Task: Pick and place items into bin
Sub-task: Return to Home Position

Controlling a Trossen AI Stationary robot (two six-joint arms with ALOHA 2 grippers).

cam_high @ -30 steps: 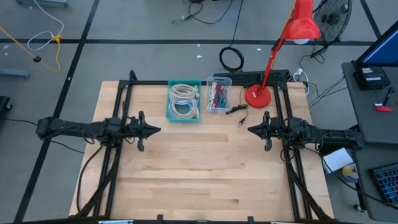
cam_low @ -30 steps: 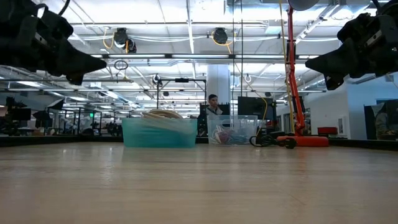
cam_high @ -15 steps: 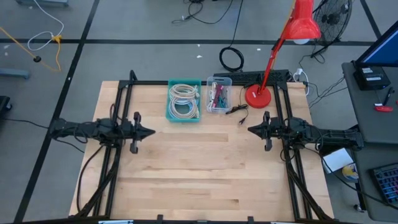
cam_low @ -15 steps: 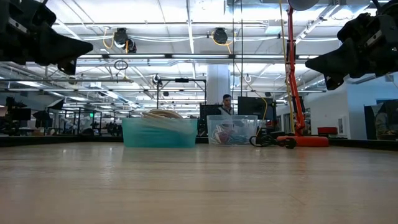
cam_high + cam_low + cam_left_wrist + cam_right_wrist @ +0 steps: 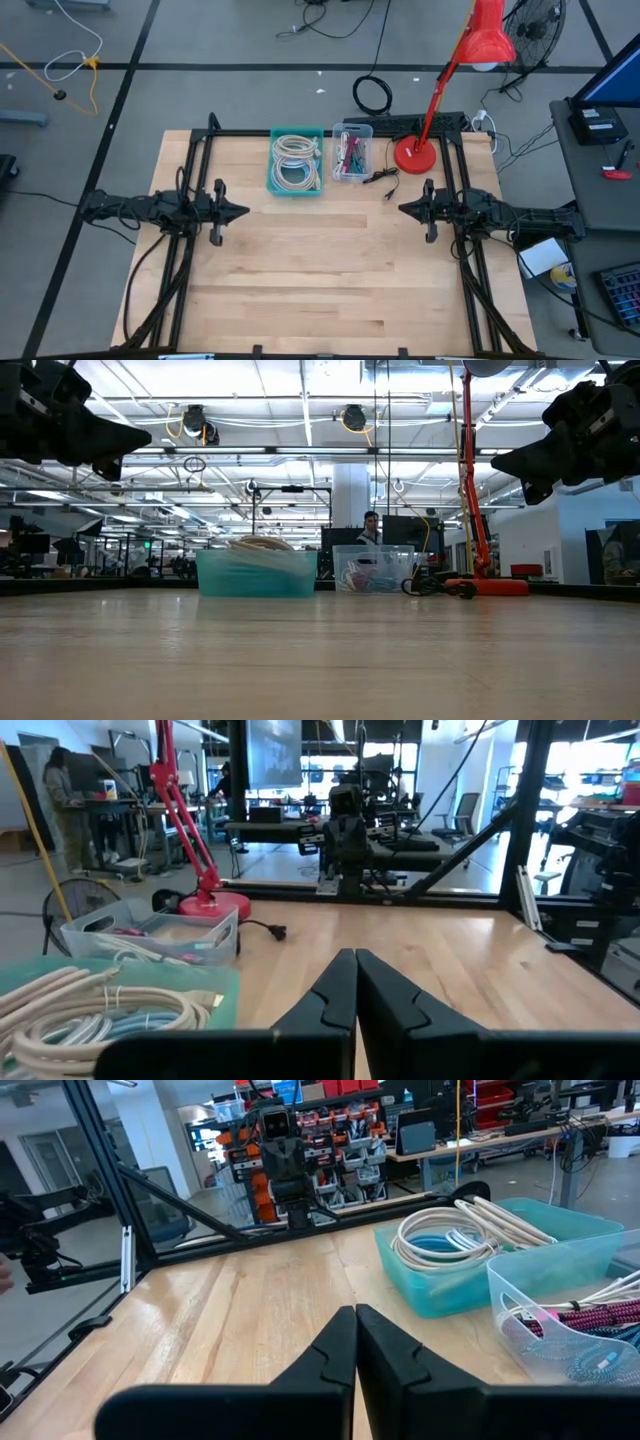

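Observation:
Light blue, white and beige cable coils lie inside a teal bin at the table's far edge. Beside it, a clear bin holds small maroon, teal and cream bundled cords. My left gripper hovers level over the table's left side, shut, with nothing in it. My right gripper hovers level over the right side, also shut on nothing. The two point at each other, both well above the wood in the low view, with the left gripper facing the right gripper.
A red lamp stands on its round base at the far right, and its black cord trails on the table beside the clear bin. A black frame borders the table. A person shows beyond the bins.
My left gripper has drawn back a little toward the table's left edge and stayed shut and level, then held still. The person beyond the table has walked toward the right.

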